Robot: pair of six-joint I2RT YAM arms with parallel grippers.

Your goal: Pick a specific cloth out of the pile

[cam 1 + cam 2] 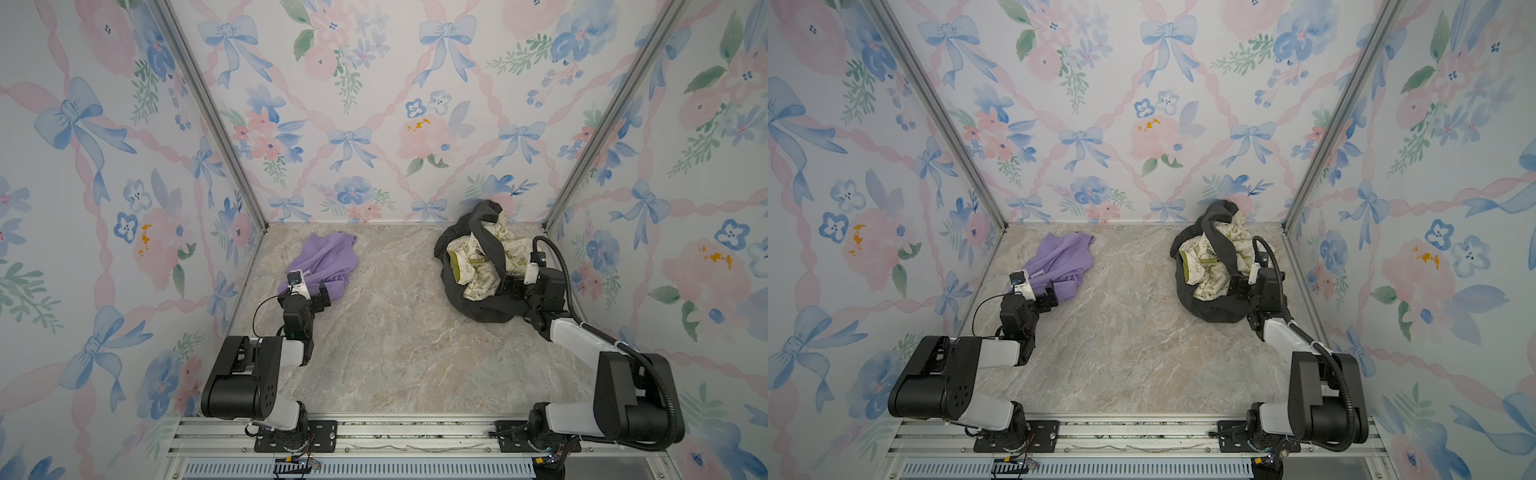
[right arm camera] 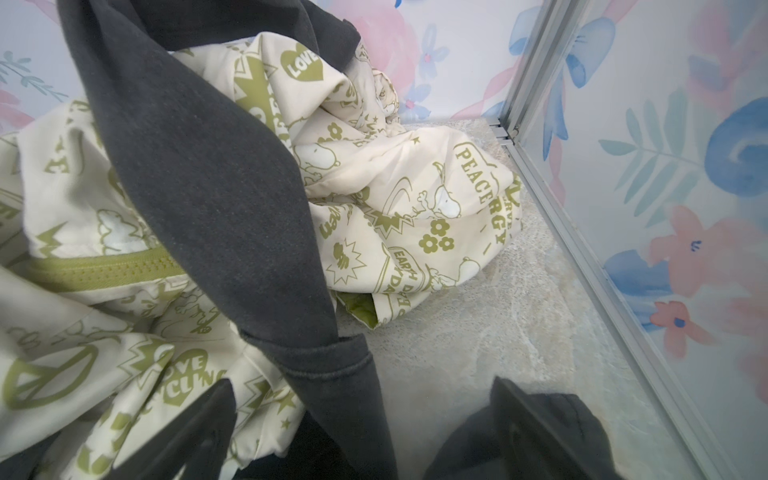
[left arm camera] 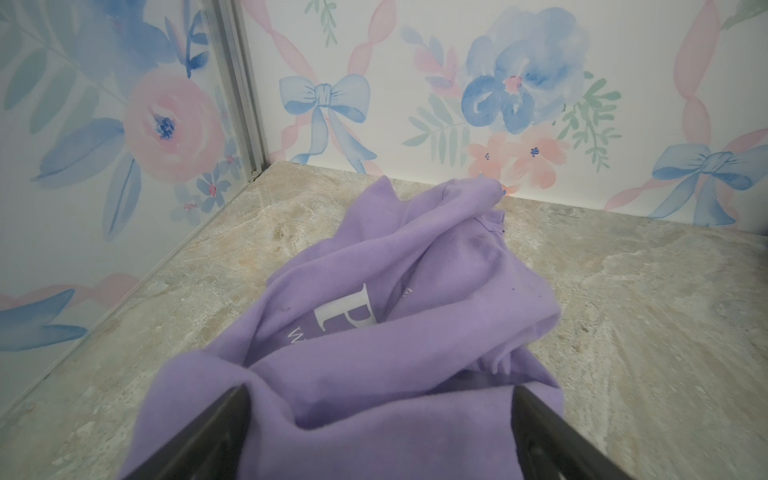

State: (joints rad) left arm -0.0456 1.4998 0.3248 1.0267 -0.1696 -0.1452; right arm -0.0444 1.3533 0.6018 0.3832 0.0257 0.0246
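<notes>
While the purple cloth lies crumpled by itself on the marble table near the back left corner, well apart from the pile at the back right, both arms reach toward the fabric. The left end effector stands released, its jaws spread wide with the near edge of the cloth between them; whether the fingers touch the fabric is hard to tell. White lettering on the cloth is mostly swallowed by a fold. The right end effector is likewise spread open at the near edge of the pile, where a black-grey garment drapes over a cream printed one, hiding much of it. Both sets of fingertips show at the bottom of the wrist views.
</notes>
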